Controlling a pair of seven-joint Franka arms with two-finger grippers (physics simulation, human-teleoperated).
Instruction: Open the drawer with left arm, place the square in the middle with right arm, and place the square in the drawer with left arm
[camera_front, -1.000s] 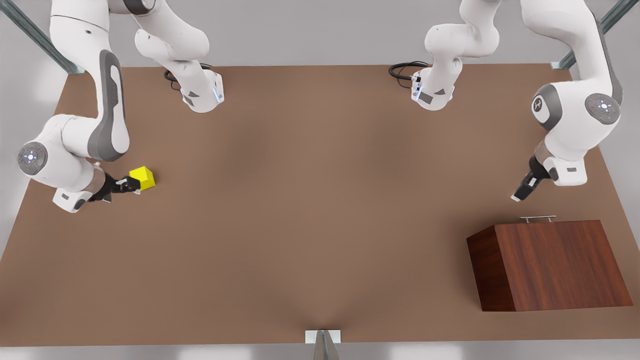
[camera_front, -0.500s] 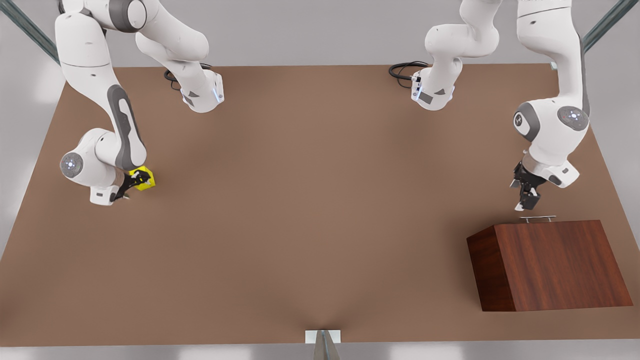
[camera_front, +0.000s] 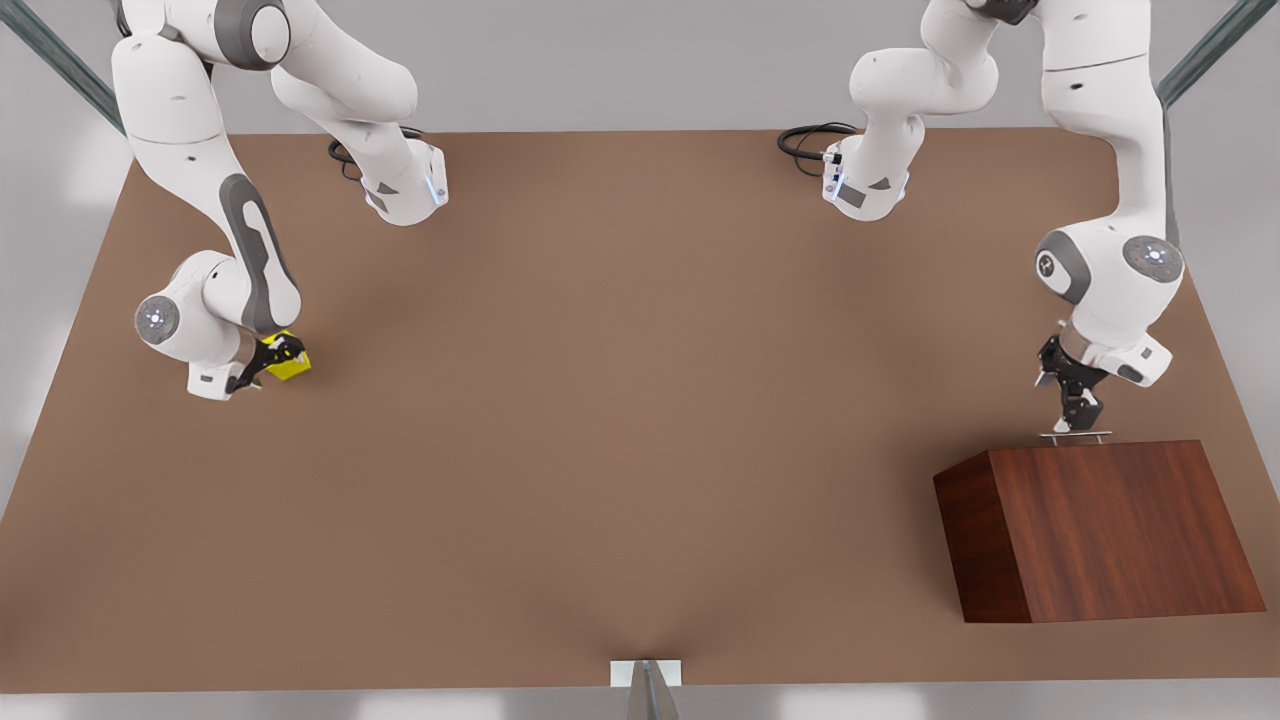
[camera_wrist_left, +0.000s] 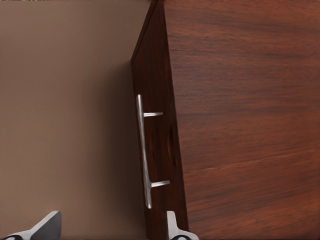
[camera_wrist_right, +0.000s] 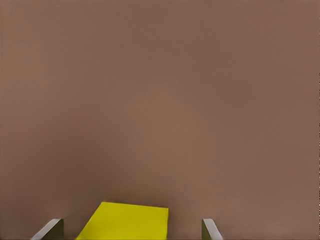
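The yellow square (camera_front: 293, 366) rests on the tabletop at the front view's left. My right gripper (camera_front: 272, 358) is low over it and open. In the right wrist view the square (camera_wrist_right: 125, 223) lies between the two fingertips (camera_wrist_right: 50, 229) with gaps on both sides. The dark wood cabinet (camera_front: 1100, 530) stands at the front view's right with its drawer pushed in. My left gripper (camera_front: 1078, 420) hangs just above the silver handle (camera_front: 1075, 436), open. The handle (camera_wrist_left: 144, 150) lines up between its fingertips (camera_wrist_left: 172, 226) in the left wrist view.
Both arm bases (camera_front: 405, 190) (camera_front: 865, 185) sit at the table's far edge with a black cable (camera_front: 810, 138) beside each. Plain brown tabletop (camera_front: 620, 400) spreads between the square and the cabinet. The cabinet is close to the table's edge at the front view's right.
The right gripper swung in over the square and now straddles it. The left gripper turned downward and dropped from beside the cabinet to just above the handle.
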